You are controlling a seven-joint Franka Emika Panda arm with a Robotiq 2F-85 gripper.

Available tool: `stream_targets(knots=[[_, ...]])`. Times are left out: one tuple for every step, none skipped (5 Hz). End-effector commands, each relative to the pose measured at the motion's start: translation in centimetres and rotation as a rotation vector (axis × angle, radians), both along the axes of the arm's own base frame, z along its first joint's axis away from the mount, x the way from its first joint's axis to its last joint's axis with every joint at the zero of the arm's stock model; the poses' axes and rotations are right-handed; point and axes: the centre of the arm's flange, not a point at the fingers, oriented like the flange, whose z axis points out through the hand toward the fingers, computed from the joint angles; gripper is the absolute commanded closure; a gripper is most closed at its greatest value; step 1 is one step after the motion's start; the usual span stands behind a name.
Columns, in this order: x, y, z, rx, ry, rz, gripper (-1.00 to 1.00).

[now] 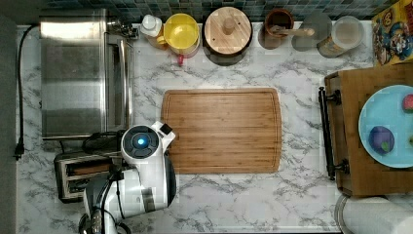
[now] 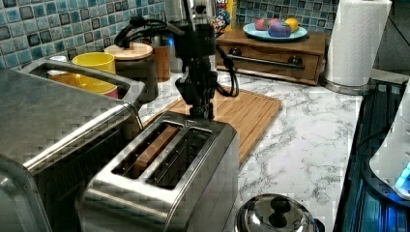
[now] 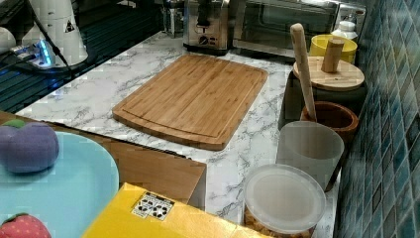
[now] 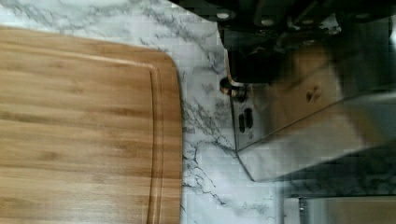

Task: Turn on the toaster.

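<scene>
The toaster (image 2: 164,164) is a small shiny steel box with two long dark slots, standing next to the big oven. In the top view the toaster (image 1: 73,175) sits at the lower left, half under my white arm (image 1: 143,165). My black gripper (image 2: 202,115) hangs straight down at the toaster's far end, tips at its top edge, and looks shut with nothing held. In the right view the gripper (image 3: 203,20) is in front of the toaster's (image 3: 205,37) control face. The wrist view has the toaster's steel face (image 4: 299,121), a round knob (image 4: 229,86) and the dark gripper (image 4: 250,70) against it.
A steel toaster oven (image 1: 80,73) stands close behind the toaster. A bamboo cutting board (image 1: 221,129) lies mid-counter. Mug, jars and canisters line the tiled back wall. A wooden box (image 1: 350,131) carries a blue plate. A kettle lid (image 2: 270,217) and paper towel roll (image 2: 355,43) stand nearby.
</scene>
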Motion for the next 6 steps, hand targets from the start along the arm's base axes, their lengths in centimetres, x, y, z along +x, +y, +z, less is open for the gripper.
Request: stream_targets(knots=[[-10.17,-7.53,-16.52,-0.175,0.356,-0.065,1.0],[-10.16,-7.52,-16.52,-0.174,0.356,-0.065,1.0],[-10.16,-7.52,-16.52,-0.174,0.356,-0.065,1.0],[-10.14,-7.52,-16.51,-0.174,0.355,-0.065,1.0],[-10.15,-7.52,-16.51,-0.174,0.355,-0.065,1.0],[-10.14,-7.52,-16.51,-0.174,0.355,-0.065,1.0]])
